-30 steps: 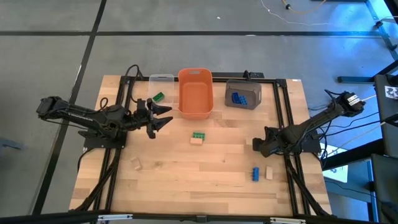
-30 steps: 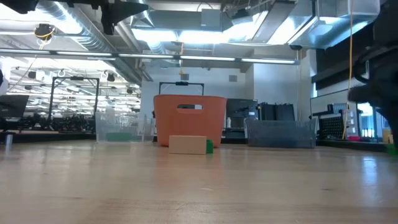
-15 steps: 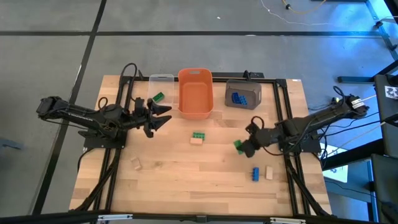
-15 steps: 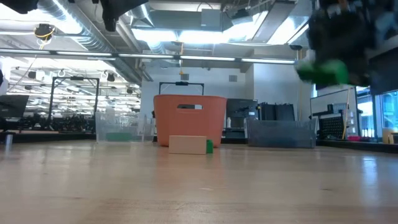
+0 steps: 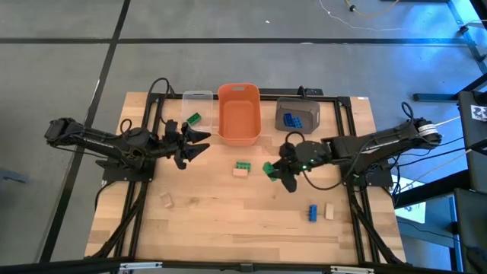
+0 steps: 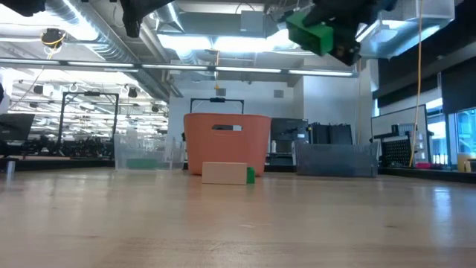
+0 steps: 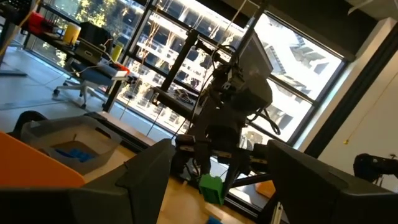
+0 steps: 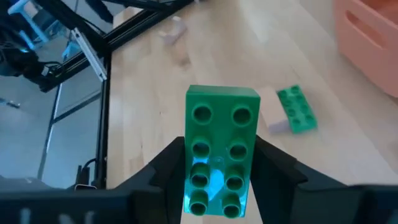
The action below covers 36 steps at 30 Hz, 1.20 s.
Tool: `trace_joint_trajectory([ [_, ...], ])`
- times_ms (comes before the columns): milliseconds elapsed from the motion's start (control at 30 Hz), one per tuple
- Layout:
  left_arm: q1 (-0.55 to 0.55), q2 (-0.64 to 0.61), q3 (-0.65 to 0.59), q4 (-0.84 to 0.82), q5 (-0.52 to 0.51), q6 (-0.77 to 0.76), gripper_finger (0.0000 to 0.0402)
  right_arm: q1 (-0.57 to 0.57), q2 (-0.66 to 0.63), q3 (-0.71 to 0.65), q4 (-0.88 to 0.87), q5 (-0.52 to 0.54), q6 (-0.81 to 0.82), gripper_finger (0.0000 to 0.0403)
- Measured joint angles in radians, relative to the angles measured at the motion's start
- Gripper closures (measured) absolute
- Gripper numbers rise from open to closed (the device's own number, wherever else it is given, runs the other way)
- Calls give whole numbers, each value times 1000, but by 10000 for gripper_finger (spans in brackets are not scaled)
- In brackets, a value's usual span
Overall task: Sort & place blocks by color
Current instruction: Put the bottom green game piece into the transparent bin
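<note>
green block [image 5: 268, 168] clamped in right gripper [image 5: 275, 170] above bare mid-table wood, left gripper [image 5: 199, 142] parted beside clear bin [image 5: 198, 97]

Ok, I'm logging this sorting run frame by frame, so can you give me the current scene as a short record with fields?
right hand: over mid-table, shut on a green block, held clear of the wood
left hand: open, waiting beside the clear bin
clear bin: holds one green block
orange bin: looks empty
grey bin: holds blue blocks
loose on table: green block beside tan block; tan block; blue block beside tan block
</note>
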<state>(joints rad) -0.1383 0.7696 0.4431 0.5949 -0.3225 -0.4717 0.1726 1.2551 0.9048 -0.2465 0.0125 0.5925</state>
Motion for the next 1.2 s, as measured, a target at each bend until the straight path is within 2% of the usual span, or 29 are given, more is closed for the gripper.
trace_joint_trajectory([
  [200, 0, 0, 0, -1, 0, 0, 147, -14, 61, 15, 90, -95, -24, 264],
  [567, 0, 0, 0, -2, 0, 2, 147, -16, 72, 15, 163, -96, -53, 264],
  [667, 0, 0, 0, -3, 32, 2, 147, -19, 72, 15, 191, -94, -56, 264],
  [967, 19, 0, 0, -21, 78, 10, 147, -68, 72, 15, 387, -85, -91, 264],
  [1100, 54, 8, 0, -16, 87, 6, 147, -100, 81, 16, 473, -85, -158, 264],
  [1200, 84, 53, 13, -23, 130, 3, 147, -123, 110, 16, 494, -85, -209, 264],
])
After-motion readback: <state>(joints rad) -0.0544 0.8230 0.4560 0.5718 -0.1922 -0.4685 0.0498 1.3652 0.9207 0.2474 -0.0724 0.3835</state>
